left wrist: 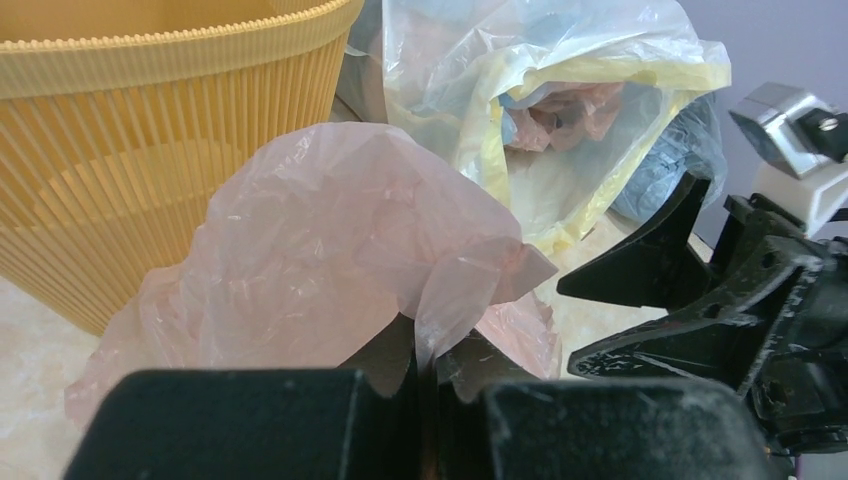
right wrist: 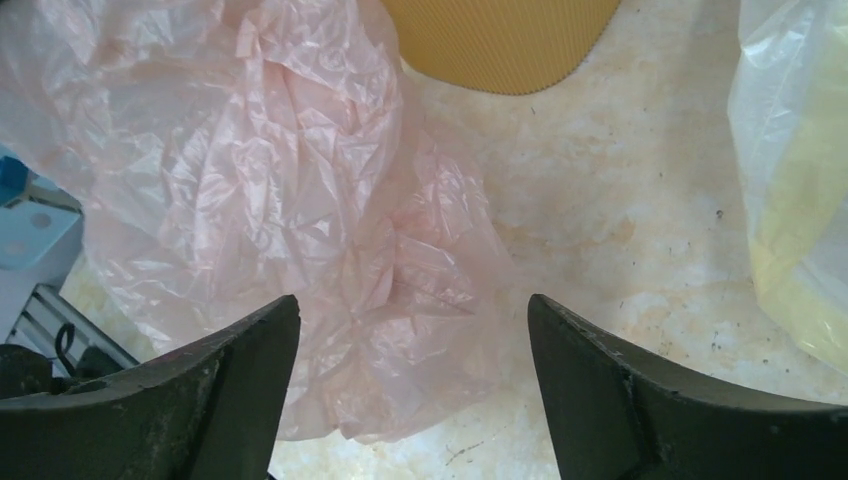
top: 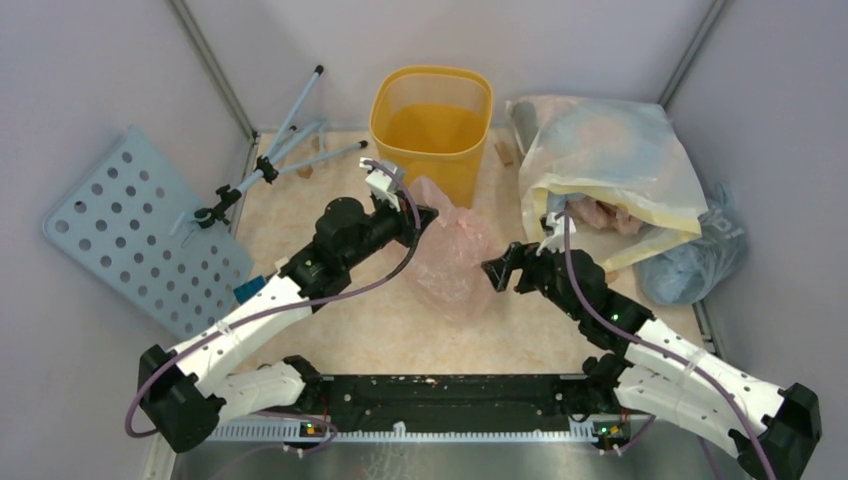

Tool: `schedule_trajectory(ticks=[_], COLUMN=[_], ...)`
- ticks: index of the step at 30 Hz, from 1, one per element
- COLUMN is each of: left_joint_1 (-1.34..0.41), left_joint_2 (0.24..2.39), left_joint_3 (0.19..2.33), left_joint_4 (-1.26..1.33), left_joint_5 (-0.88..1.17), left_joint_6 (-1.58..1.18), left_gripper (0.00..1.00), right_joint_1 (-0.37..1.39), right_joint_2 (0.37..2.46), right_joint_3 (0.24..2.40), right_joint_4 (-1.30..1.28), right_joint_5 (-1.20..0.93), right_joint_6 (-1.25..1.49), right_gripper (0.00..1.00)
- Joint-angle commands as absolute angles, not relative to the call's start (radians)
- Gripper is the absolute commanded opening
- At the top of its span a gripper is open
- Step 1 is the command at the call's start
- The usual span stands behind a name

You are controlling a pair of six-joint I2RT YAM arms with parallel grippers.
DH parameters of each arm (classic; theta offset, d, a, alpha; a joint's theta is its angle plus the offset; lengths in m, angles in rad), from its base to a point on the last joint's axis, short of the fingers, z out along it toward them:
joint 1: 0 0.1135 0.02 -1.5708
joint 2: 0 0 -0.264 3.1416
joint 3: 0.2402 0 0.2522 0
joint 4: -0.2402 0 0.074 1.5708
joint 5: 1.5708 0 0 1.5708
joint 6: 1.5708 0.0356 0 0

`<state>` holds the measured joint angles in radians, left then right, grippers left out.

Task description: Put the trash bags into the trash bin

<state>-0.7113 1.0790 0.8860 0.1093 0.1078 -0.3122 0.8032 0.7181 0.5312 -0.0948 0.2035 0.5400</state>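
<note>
The pale pink trash bag (top: 450, 250) hangs crumpled from my left gripper just in front of the yellow-orange trash bin (top: 455, 165), between my two grippers. My left gripper (top: 425, 215) is shut on a fold of the pink film; in the left wrist view the bag (left wrist: 330, 240) rises from the closed jaws (left wrist: 435, 360), with the ribbed bin (left wrist: 120, 170) at the left. My right gripper (top: 497, 270) stands open just right of the bag. In the right wrist view its fingers (right wrist: 413, 305) straddle the bag's lower edge (right wrist: 250, 170) without touching it; the bin's base (right wrist: 500, 40) shows at the top.
A large whitish-yellow sack (top: 610, 160) with crumpled bags inside lies at the back right, with a grey-blue bag (top: 695, 260) beside it. A pale blue perforated board (top: 140, 230) and a folded blue stand (top: 290, 140) are at the left. Enclosure walls stand on three sides.
</note>
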Motion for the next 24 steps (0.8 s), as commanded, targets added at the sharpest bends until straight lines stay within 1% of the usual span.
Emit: schedule_trajectory(ticks=[1,4,15,16,18,22,24], left_joint_1=[-0.71,-0.709,-0.709,-0.709,-0.709,-0.709,-0.709], left_joint_2=[1.026,1.013,0.989,0.987,0.984,0.96,0.932], left_joint_3=[0.931,0.93,0.93,0.93,0.933,0.96,0.972], left_joint_4=[0.106,0.09,0.078,0.076,0.066,0.018,0.005], left_joint_5=[0.113,0.11,0.112,0.11,0.102,0.05,0.012], left_joint_6=[-0.298,-0.298,-0.293,-0.292,-0.287,-0.264,-0.25], left_gripper=[0.08,0.09,0.09,0.09,0.08,0.08,0.07], right_joint_1=[0.809,0.809,0.808,0.81,0.809,0.809,0.809], right_joint_2=[0.751,0.768,0.825,0.833,0.85,0.875,0.865], right_joint_3=[0.571,0.561,0.567,0.575,0.589,0.616,0.606], right_joint_4=[-0.053,-0.028,0.058,0.056,0.042,-0.072,-0.102], right_joint_5=[0.166,0.139,0.161,0.183,0.233,0.378,0.425], right_joint_6=[0.497,0.49,0.515,0.526,0.547,0.597,0.604], right_gripper=[0.81,0.77,0.78,0.75,0.65,0.36,0.25])
